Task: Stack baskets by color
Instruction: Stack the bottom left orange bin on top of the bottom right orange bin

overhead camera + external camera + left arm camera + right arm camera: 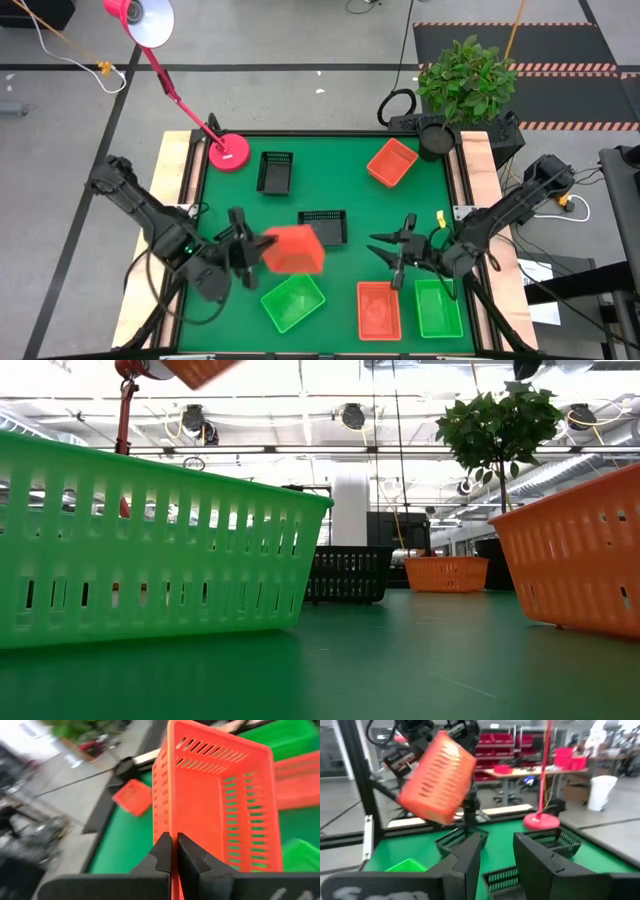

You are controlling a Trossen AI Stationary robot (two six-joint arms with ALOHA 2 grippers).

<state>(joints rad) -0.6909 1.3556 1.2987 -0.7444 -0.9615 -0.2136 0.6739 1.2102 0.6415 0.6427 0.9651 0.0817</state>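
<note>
Held basket [294, 249]: raised above the counter [345, 190], clamped in the left gripper [243, 253].
Near edge: three baskets in a row.
Middle: two baskets [324, 226].
Far side: two baskets, lamp base [229, 153] at far left.

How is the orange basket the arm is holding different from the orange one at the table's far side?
The held orange basket hangs tilted above the table, pinched by its wall in the left gripper. The far orange basket rests flat on the table, untouched. Both are mesh-sided trays of like size.
</note>
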